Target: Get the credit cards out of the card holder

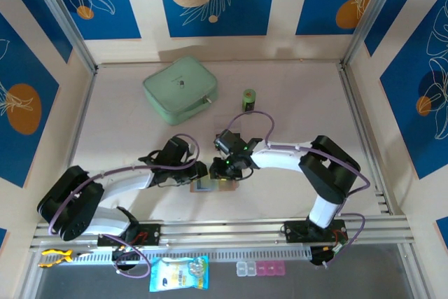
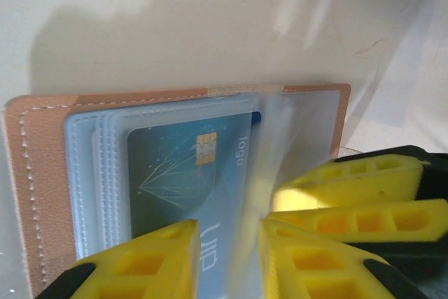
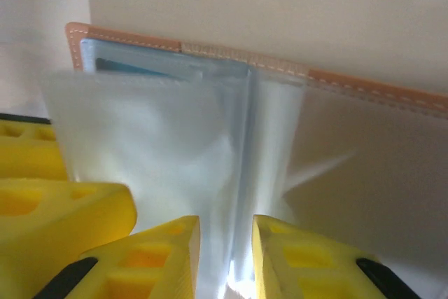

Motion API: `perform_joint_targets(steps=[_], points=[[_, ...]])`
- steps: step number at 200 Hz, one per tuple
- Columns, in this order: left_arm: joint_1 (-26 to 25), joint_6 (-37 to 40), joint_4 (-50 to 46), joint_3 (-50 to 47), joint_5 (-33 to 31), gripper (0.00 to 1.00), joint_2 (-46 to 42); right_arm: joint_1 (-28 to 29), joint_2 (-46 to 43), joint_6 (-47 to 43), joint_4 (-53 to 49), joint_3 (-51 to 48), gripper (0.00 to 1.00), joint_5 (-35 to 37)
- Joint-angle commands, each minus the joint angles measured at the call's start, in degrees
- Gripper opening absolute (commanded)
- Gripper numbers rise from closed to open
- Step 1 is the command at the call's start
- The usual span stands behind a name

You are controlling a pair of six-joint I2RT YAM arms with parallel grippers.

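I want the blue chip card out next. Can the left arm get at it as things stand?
Probably yes: the blue chip card lies face up in the open card holder, its near edge between the left gripper's jaws; a clear sleeve may interfere.

I had both white-and-black arms bent inward, wrists meeting at mid-table. My left yellow-fingered gripper (image 2: pixel 227 257) was over a blue card in its clear sleeve, jaws part open; my right yellow-fingered gripper (image 3: pixel 225 260) sat part open at a clear sleeve leaf

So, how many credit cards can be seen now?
1: a blue card in the left sleeve of the open card holder. More may hide behind it or in the other sleeves.
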Motion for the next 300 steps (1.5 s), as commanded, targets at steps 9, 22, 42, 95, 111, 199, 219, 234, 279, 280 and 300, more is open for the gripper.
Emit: perform_joint_targets(steps=[9, 22, 42, 95, 111, 199, 219, 234, 279, 280, 300], points=[[-0.63, -0.29, -0.49, 3.19, 1.30, 0.29, 0.31, -0.51, -5.31, -1.66, -5.70, 1.59, 0.27, 2.73], [-0.72, -0.22, -0.99, 4.09, 1.43, 0.31, 0.40, -0.77, -6.87, -2.08, -7.06, 1.59, 0.27, 3.66], [-1.19, 0.01, -1.54, 5.42, 1.52, 0.34, 0.81, -1.18, -9.22, -2.51, -8.66, 1.12, 0.27, 4.65], [-3.33, 0.26, -1.62, 9.23, 2.14, 0.48, 4.53, -2.87, -15.99, -2.48, -10.21, -1.89, 0.27, 6.27], [-4.01, 0.34, -1.41, 10.52, 2.23, 0.50, 6.04, -3.30, -17.95, -2.43, -10.78, -2.83, 0.27, 6.99], [-6.69, 0.31, 0.88, 15.14, 3.41, 0.58, 13.57, -6.68, -26.05, -1.92, -13.47, -7.25, 0.28, 7.83], [-6.71, 0.27, 1.33, 15.15, 3.24, 0.58, 14.12, -6.73, -26.99, -1.72, -13.47, -7.85, 0.28, 7.90], [-6.71, 0.37, 1.10, 14.91, 2.93, 0.57, 13.88, -6.64, -27.23, -1.57, -13.23, -8.06, 0.28, 7.71], [-5.96, 1.53, -0.53, 13.63, 1.35, 0.57, 10.96, -6.68, -25.45, -1.61, -12.05, -7.29, 0.28, 6.41], [-5.93, 1.57, -0.57, 13.56, 1.35, 0.57, 10.92, -6.68, -25.42, -1.59, -12.04, -7.24, 0.28, 6.39], [-4.84, 1.54, -0.82, 12.07, 1.22, 0.57, 9.16, -6.58, -24.33, -1.56, -11.49, -6.52, 0.28, 5.87]])
